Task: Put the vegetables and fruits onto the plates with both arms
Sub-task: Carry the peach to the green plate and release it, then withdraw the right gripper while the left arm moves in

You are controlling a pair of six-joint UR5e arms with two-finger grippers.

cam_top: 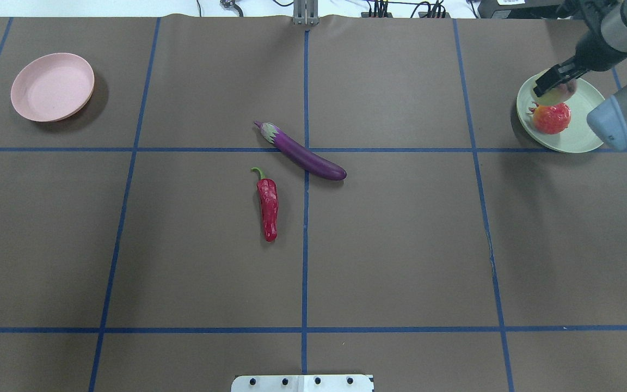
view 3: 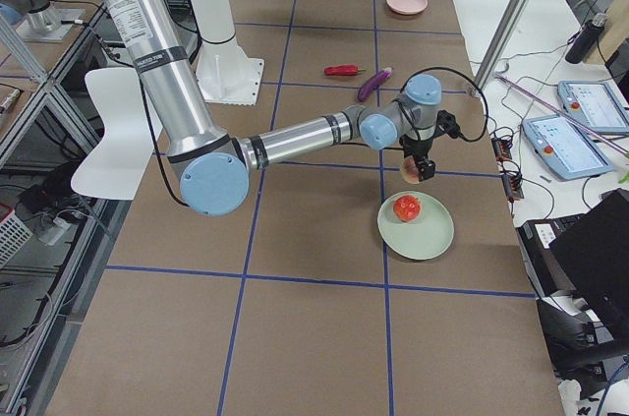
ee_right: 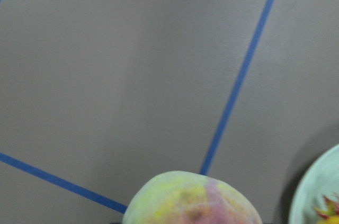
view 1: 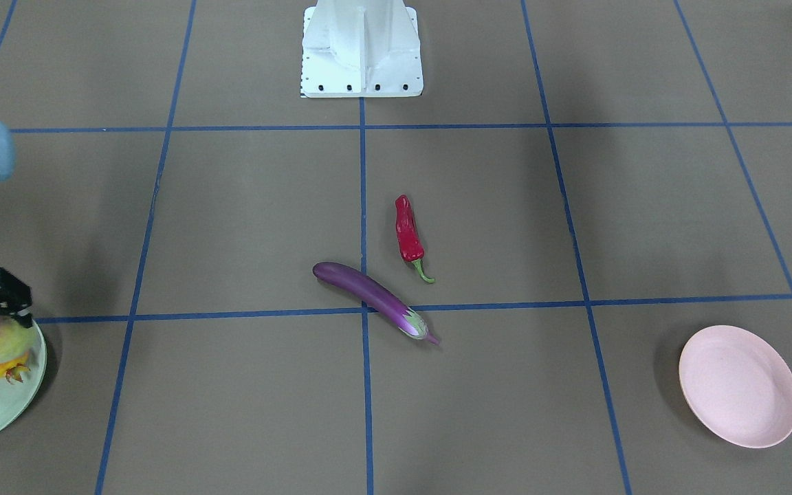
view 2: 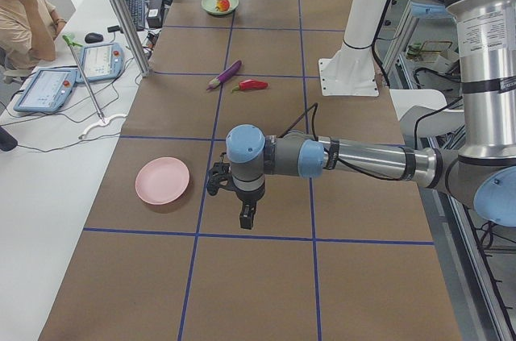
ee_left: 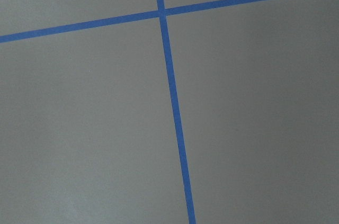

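My right gripper (cam_top: pixel 555 83) is shut on the pink-yellow-green peach (cam_top: pixel 555 96) and holds it just above the far rim of the pale green plate (cam_top: pixel 580 139). The peach fills the bottom of the right wrist view (ee_right: pixel 193 200). The red-and-yellow pomegranate (cam_top: pixel 552 118) lies on that plate. The purple eggplant (cam_top: pixel 302 154) and red chili (cam_top: pixel 268 204) lie mid-table. The pale pink plate (cam_top: pixel 52 87) holds nothing. My left gripper (view 2: pixel 247 218) hangs over the mat near the pink plate (view 2: pixel 162 180); I cannot tell if it is open.
The white pedestal base (view 1: pixel 361 48) stands at the robot's edge of the table. Blue tape lines grid the brown mat. An operator (view 2: pixel 24 10) sits beside the table with tablets (view 2: pixel 48 87) and cables along that side.
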